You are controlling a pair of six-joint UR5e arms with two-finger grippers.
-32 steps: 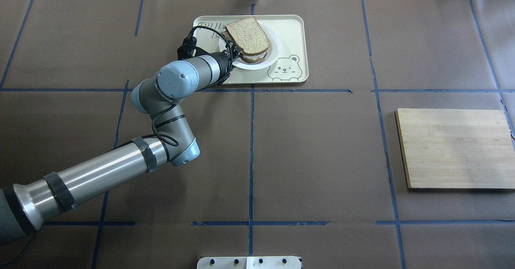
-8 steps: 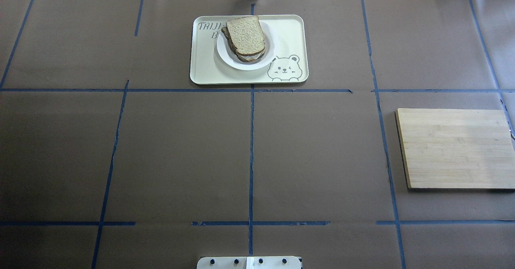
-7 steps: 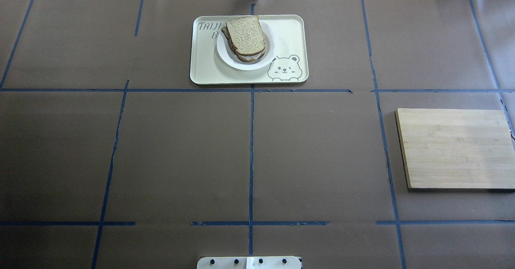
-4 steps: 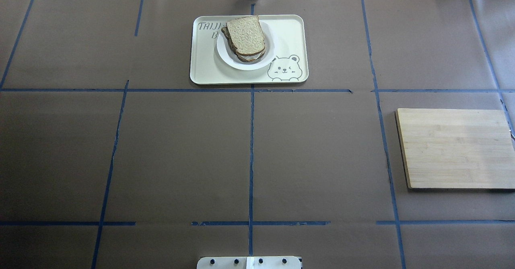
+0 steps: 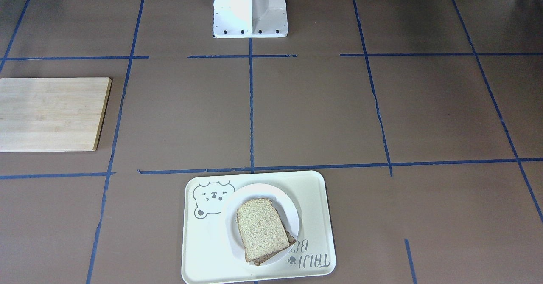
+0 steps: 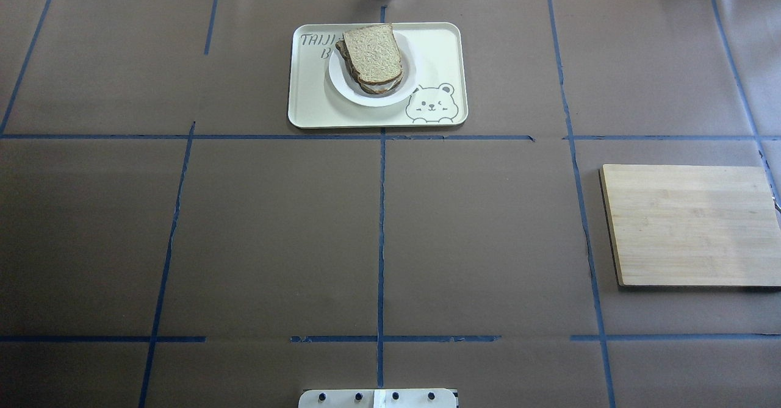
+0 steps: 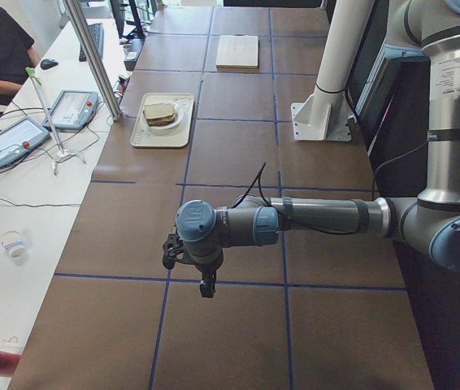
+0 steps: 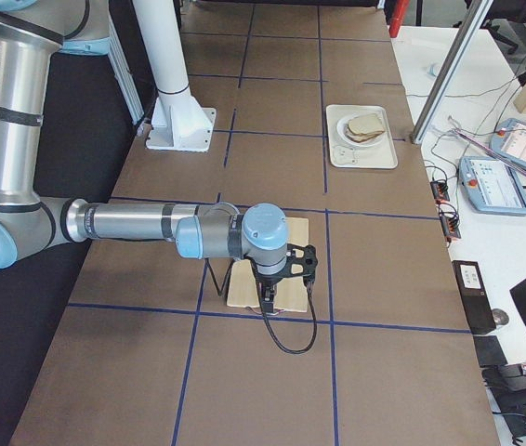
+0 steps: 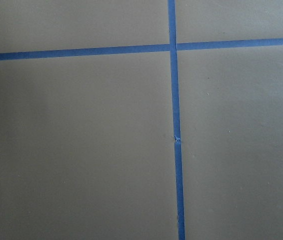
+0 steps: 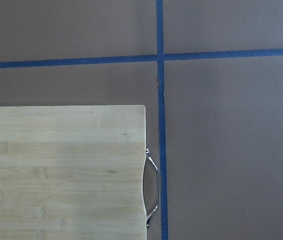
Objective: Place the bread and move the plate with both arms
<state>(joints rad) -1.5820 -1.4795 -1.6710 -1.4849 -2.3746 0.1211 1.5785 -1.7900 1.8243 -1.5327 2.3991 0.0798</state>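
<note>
Front view: tan wholemeal bread slice [image 5: 259, 229] lies stacked on the small round white plate [image 5: 289, 211]. Side views: black left gripper [image 7: 206, 288] and black right gripper [image 8: 269, 303] hang well away, can't tell if open or clenched. Guessing bread's placed; next, both arms reach for the plate.

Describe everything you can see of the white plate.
The plate is small, round and plain white, with a smooth, shallow raised rim. It lies flat on the cream tray, beside the bear drawing. A slice of bread lies on top, covering much of it and reaching its far rim, with another slice's edge peeking out beneath. Nothing else touches it.
</note>
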